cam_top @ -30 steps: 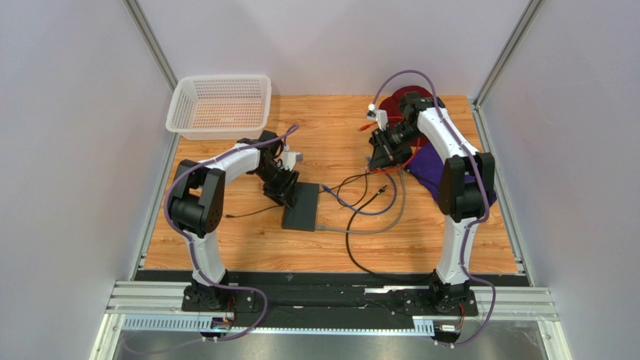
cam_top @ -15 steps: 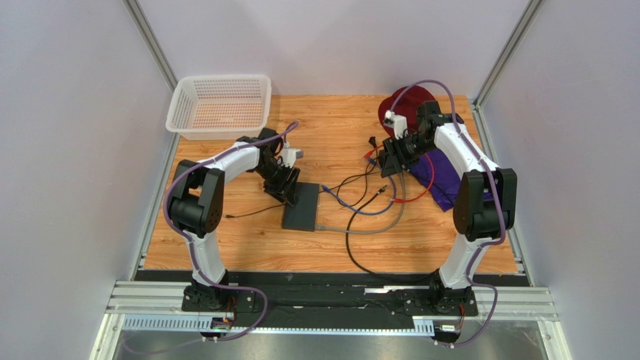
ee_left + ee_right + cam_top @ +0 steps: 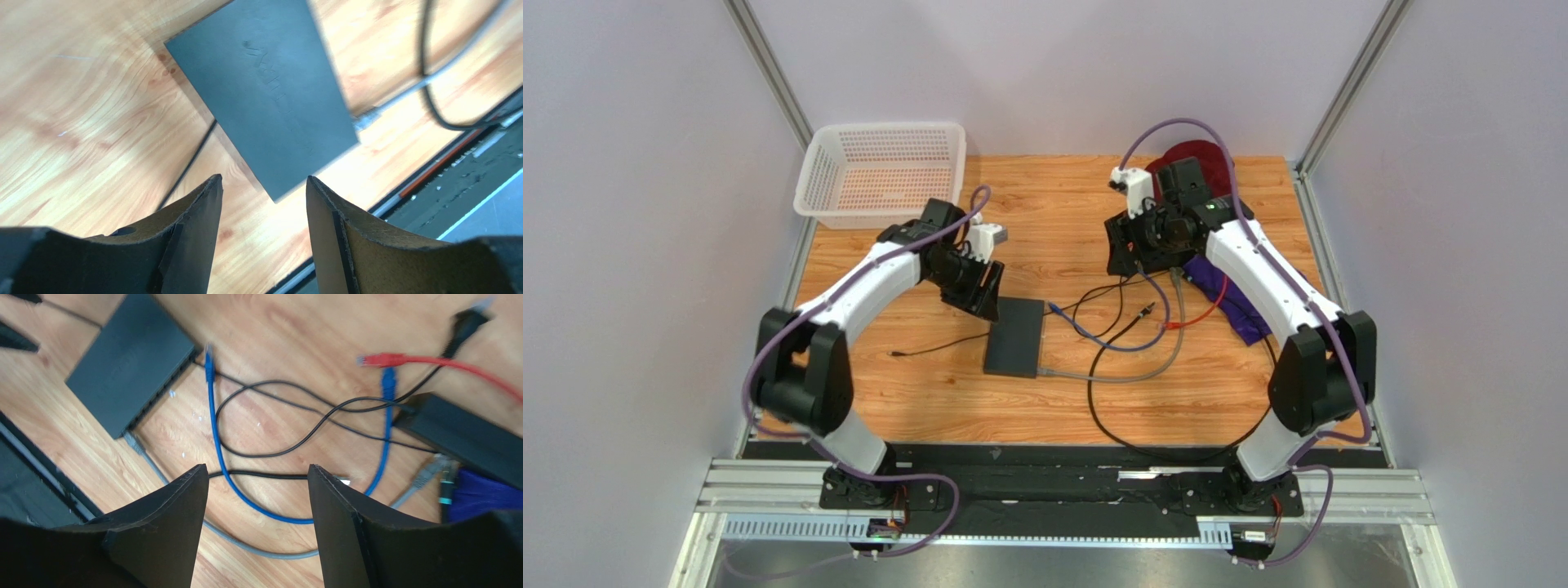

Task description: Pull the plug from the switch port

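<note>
Both pairs of jaws stand apart, empty: left gripper (image 3: 263, 180) should pin the switch (image 3: 1016, 337), right gripper (image 3: 256, 468) pinch the grey plug (image 3: 1047, 368) at its five-o'clock corner, pulling straight out.

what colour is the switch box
Dark grey, plain; the switch box shows best in the left wrist view.

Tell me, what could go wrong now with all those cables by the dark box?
The left tool hangs open near the switch, not pinning it, so a tug on a plug might drag it. The blue cable, black cable and grey cable cross beside it, so the open right tool could catch the wrong one.
</note>
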`<action>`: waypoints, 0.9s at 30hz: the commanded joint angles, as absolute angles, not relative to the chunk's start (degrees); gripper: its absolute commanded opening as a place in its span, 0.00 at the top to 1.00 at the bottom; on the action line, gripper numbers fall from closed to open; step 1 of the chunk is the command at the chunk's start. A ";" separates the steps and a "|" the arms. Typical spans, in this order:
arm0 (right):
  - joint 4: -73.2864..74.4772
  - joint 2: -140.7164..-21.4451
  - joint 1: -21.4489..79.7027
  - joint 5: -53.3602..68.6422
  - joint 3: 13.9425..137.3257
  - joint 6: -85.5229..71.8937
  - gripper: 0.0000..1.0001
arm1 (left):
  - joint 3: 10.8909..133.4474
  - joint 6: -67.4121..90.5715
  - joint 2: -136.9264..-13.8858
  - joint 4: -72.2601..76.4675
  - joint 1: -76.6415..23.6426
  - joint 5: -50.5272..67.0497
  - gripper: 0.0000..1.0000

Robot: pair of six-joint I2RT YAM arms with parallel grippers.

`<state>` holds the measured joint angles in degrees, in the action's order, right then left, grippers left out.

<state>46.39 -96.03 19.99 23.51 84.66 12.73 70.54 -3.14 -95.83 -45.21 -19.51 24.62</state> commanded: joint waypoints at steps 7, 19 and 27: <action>26.63 -89.02 21.09 18.84 78.22 1.00 0.16 | 55.46 1.76 -75.94 -42.73 -20.65 35.23 0.64; 21.44 -91.50 18.28 32.26 72.77 -7.91 0.21 | 62.22 -2.20 -100.53 -49.04 -29.88 33.87 0.96; 24.52 -92.19 18.11 32.69 71.72 -4.93 0.20 | 69.68 -1.67 -106.87 -45.97 -29.79 23.99 0.87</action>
